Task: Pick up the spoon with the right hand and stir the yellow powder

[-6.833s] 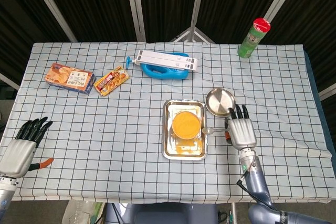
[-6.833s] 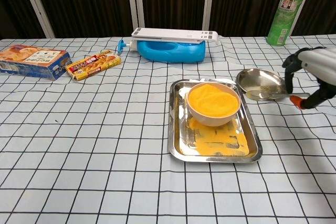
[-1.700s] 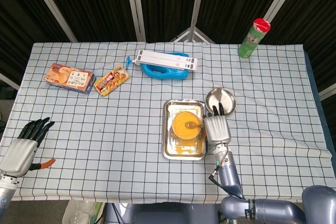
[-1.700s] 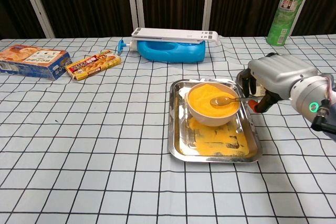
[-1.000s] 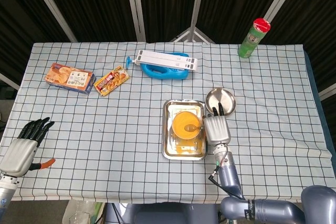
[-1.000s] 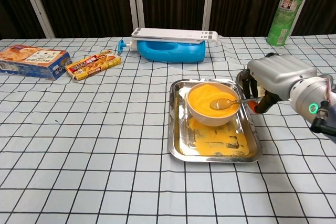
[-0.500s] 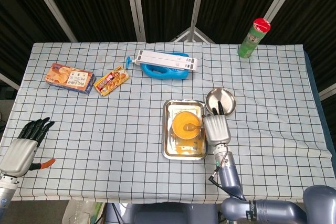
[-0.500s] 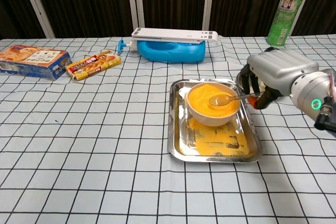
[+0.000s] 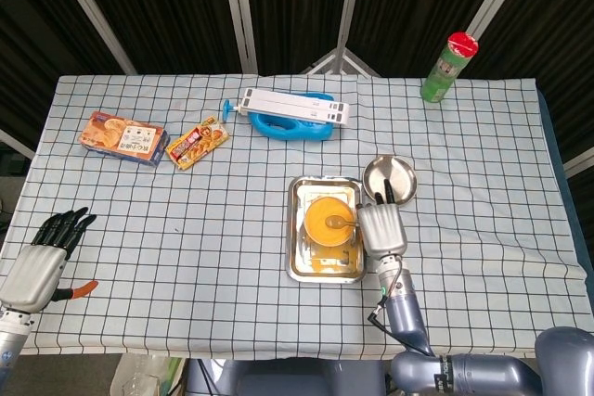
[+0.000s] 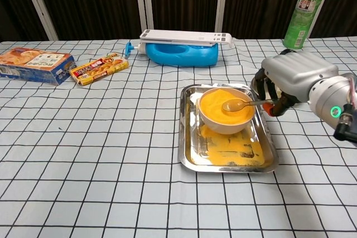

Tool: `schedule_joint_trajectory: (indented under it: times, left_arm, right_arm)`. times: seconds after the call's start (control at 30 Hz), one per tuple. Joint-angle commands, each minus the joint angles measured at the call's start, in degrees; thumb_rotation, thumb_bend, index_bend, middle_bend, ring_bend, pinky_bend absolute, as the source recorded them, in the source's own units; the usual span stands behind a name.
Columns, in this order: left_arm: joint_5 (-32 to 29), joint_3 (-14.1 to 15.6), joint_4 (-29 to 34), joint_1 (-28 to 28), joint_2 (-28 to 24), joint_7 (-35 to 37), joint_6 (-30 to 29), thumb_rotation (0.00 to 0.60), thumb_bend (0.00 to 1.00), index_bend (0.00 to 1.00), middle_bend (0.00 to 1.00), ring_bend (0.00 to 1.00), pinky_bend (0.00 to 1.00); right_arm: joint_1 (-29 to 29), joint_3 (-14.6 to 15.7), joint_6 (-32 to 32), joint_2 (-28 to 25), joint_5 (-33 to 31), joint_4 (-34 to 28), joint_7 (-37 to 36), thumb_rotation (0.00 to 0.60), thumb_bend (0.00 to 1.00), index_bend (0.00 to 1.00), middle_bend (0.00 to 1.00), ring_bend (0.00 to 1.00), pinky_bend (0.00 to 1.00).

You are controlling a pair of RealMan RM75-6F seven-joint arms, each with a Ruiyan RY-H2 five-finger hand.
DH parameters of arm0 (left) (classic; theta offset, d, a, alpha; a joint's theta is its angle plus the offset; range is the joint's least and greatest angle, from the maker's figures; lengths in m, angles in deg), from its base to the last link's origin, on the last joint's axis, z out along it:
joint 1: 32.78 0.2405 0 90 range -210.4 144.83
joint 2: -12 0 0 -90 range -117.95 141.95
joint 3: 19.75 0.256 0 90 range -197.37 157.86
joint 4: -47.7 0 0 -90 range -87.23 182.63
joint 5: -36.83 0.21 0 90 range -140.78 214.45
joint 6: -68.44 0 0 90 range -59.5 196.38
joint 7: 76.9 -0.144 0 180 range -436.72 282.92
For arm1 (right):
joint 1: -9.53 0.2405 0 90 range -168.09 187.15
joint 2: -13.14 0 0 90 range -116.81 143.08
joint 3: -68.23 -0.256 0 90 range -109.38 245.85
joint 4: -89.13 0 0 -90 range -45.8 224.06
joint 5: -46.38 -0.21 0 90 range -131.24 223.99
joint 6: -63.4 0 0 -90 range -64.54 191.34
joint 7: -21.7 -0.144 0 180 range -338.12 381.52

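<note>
A white bowl (image 10: 226, 121) heaped with yellow powder (image 10: 218, 104) stands in a steel tray (image 10: 192, 154) right of the table's middle; the bowl (image 9: 329, 220) shows in the head view too. My right hand (image 10: 295, 79) (image 9: 381, 227) is just right of the bowl and grips the handle of a metal spoon (image 10: 237, 105). The spoon's bowl lies on the powder's right side. More yellow powder is spilled on the tray floor in front of the bowl. My left hand (image 9: 42, 261) hovers over the table's near left edge, fingers apart, holding nothing.
A small steel dish (image 9: 390, 176) sits behind my right hand. At the back are a blue and white device (image 10: 181, 48) and a green can (image 10: 301, 12). Two snack packs (image 10: 36, 64) (image 10: 99, 68) lie at the far left.
The spoon's bowl has shifted slightly over the powder during the last second, rising a little. My right hand moved a touch with it. The left hand has not moved.
</note>
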Motion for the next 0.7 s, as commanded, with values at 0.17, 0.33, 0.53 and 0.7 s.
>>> schedule_joint_trajectory:
  times: [0.17,0.33,0.53,0.7]
  left_arm:
    - [0.06,0.0,-0.05,0.0,0.03,0.06,-0.06,0.6,0.0,0.0,0.0,0.0,0.0]
    - [0.11,0.0,-0.07,0.01,0.03,0.1,-0.11,0.6,0.0,0.0,0.0,0.0,0.0]
    - [0.26,0.03,-0.13,0.05,0.06,0.11,-0.23,0.6,0.0,0.0,0.0,0.0,0.0]
    - [0.36,0.06,-0.22,0.12,0.11,-0.02,-0.39,0.6,0.0,0.0,0.0,0.0,0.0]
  right_arm:
    - [0.48,-0.44,0.84,-0.53,0.74,-1.01,1.3,0.6,0.7,0.66,0.6,0.28,0.0]
    - [1.27,-0.14,1.48,-1.31,2.07,-1.7,3.73,0.6,0.69,0.66,0.6,0.28,0.0]
    - [2.75,3.9,2.5,-2.45,8.75,0.22,9.45,0.6,0.7,0.67,0.6,0.28,0.0]
    - [4.0,8.38,2.47,-3.59,15.79,3.81,15.0,0.6,0.7,0.66,0.6,0.28,0.0]
